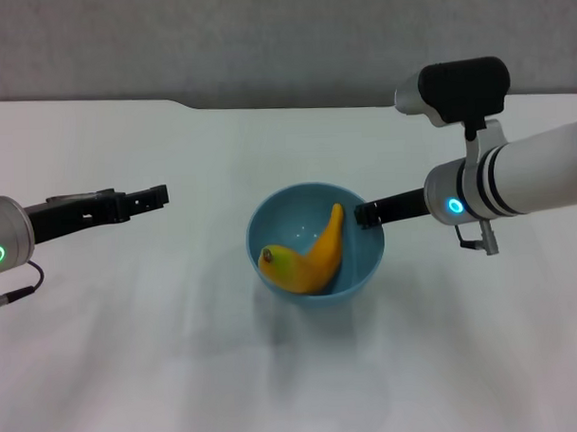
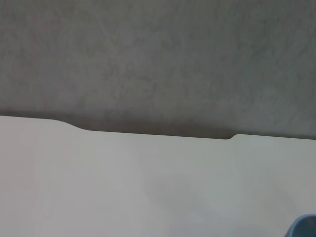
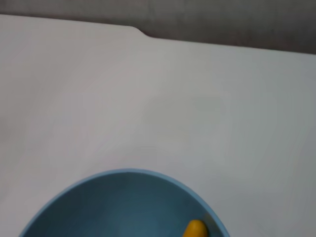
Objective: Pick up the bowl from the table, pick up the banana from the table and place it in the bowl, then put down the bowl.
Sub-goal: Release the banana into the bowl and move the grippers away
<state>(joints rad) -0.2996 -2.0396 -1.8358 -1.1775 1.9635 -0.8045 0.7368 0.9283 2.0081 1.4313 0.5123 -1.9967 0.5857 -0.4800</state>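
Observation:
The light blue bowl (image 1: 281,219) is at the middle of the white table (image 1: 180,371). The yellow-orange banana (image 1: 314,258) lies inside it, one end leaning up toward the right rim. My right gripper (image 1: 362,213) is shut on the bowl's right rim, and a faint shadow under the bowl suggests it hangs just above the table. The right wrist view shows the bowl's inside (image 3: 123,207) and the banana's end (image 3: 195,230). My left gripper (image 1: 160,194) hovers empty to the left of the bowl, well apart from it. A sliver of the bowl (image 2: 306,227) shows in the left wrist view.
The table's far edge has a shallow notch (image 1: 195,105), which also shows in the left wrist view (image 2: 153,132). A grey wall (image 1: 263,37) rises behind it. Bare white tabletop lies all around the bowl.

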